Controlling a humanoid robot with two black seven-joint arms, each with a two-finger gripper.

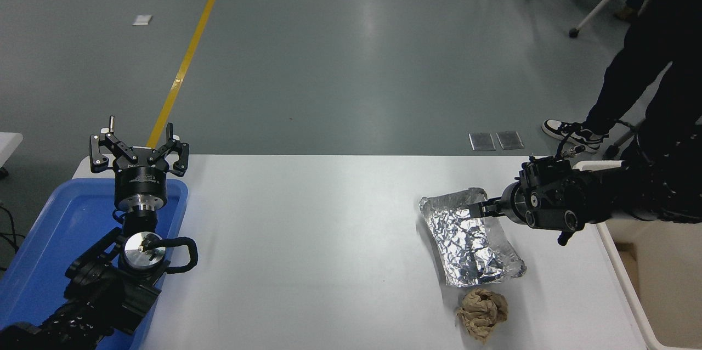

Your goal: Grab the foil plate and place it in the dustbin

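The white counter (329, 240) fills the lower frame. At its right edge stands the cream dustbin (620, 251), partly hidden by the right arm. A blue tray (49, 235) sits at lower left, under the parked left pincer (139, 153), whose fingers are spread open. The foil plate (466, 246) lies right of centre. The right pincer (476, 209) reaches over the plate's far rim; whether it grips, I cannot tell. A brown paper wad (482, 312) lies just below the plate.
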